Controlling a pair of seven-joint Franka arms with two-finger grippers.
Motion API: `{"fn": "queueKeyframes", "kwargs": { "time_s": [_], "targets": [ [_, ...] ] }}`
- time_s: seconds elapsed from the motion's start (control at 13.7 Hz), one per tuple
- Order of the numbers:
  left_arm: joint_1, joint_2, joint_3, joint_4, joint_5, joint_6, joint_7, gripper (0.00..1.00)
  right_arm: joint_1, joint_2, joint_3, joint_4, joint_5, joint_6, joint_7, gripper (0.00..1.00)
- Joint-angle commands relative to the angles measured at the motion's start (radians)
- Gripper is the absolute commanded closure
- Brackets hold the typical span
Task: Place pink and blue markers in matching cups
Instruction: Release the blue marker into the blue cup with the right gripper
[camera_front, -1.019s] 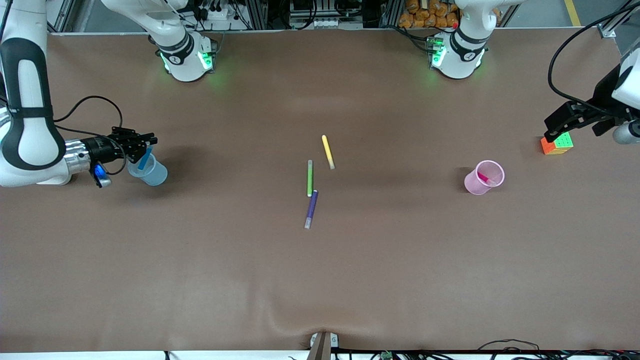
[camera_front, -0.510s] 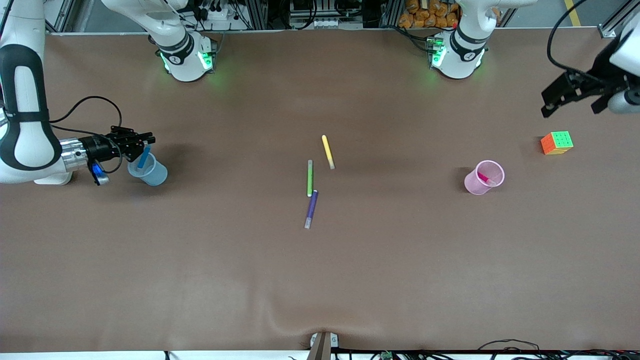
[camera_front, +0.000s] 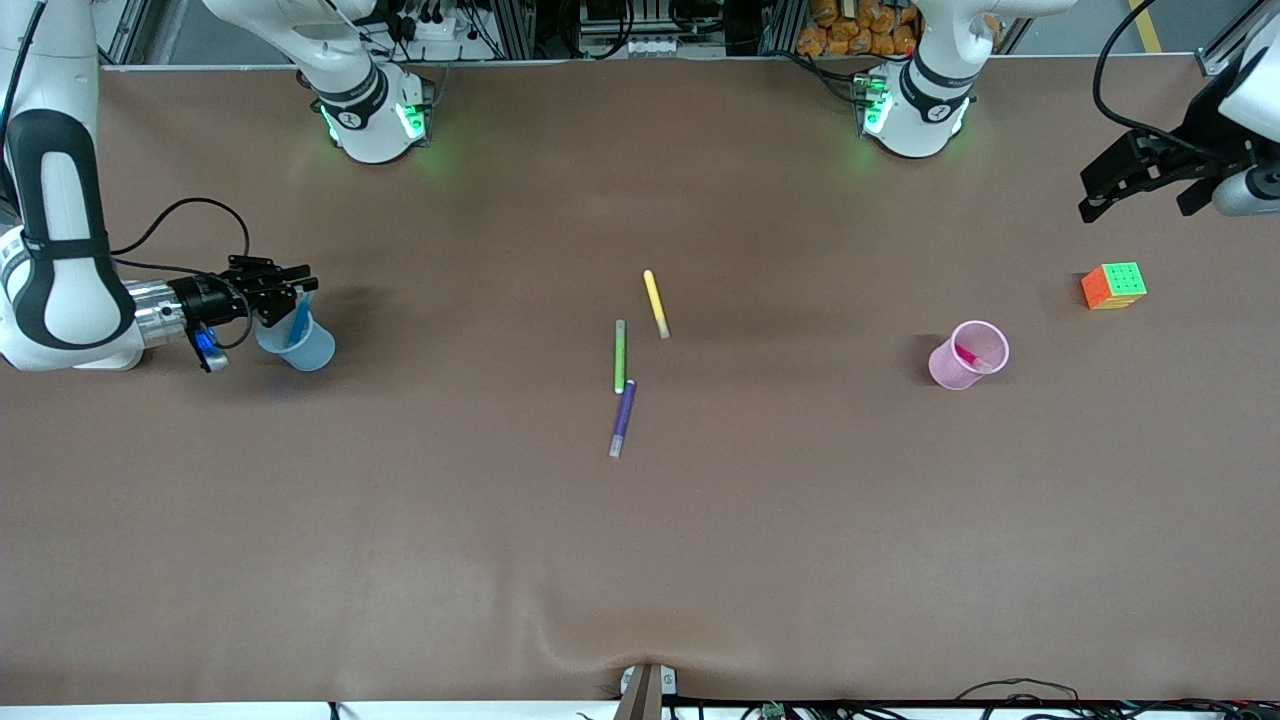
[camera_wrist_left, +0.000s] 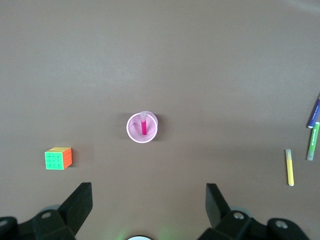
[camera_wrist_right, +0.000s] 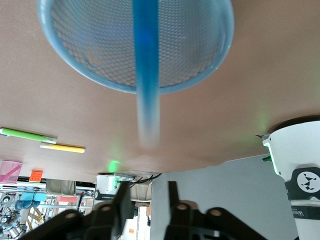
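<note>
Landmark: blue cup, standing on the table at the right arm's end.
Blue marker: blue marker stands slanted in the blue cup, its upper end above the rim; the right wrist view shows it clear of the fingers, blurred at its near end.
Right tool: right tool over the blue cup's rim, jaws parted narrowly, holding nothing.
Pink marker: pink marker leans inside the pink cup, well apart from the blue cup toward the left arm's end.
Left tool: left tool up in the air past the pink cup, jaws wide and empty; this arm waits.
Handling: markers look light, stiff and smooth, so likely slippery; best pinched across the barrel mid-length. Cups look thin and light, easy to tip with a nudge.
Others: green pen, purple pen, yellow pen lie between the cups; colour cube just past the pink cup.
Progress: both markers appear placed.
</note>
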Motion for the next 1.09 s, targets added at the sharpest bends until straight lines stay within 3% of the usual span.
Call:
{"fn": "queueKeyframes", "kwargs": {
  "time_s": [0.0,0.44,0.58,0.8,0.87,1.02],
  "targets": [
    [-0.001,-0.003,0.007,0.001,-0.003,-0.005,0.027,0.00,-0.004,-0.003,-0.001,0.032,0.019,-0.016,0.012,0.00],
    [0.005,0.011,0.007,0.000,-0.003,-0.006,0.031,0.00,0.022,-0.033,0.058,0.286,-0.070,-0.113,0.101,0.00],
    [0.005,0.013,0.007,-0.003,-0.003,-0.006,0.025,0.00,0.024,-0.076,0.117,0.333,-0.105,-0.111,0.106,0.00],
    [0.007,0.013,0.010,-0.002,-0.003,-0.006,0.022,0.00,0.022,-0.115,0.283,0.432,-0.360,-0.103,0.100,0.00],
    [0.007,0.013,0.010,0.000,-0.003,-0.006,0.025,0.00,0.019,-0.125,0.311,0.465,-0.422,-0.109,0.099,0.00],
    [0.008,0.011,0.010,-0.002,-0.003,-0.006,0.024,0.00,0.012,-0.171,0.314,0.471,-0.435,-0.111,0.098,0.00]
  ]
}}
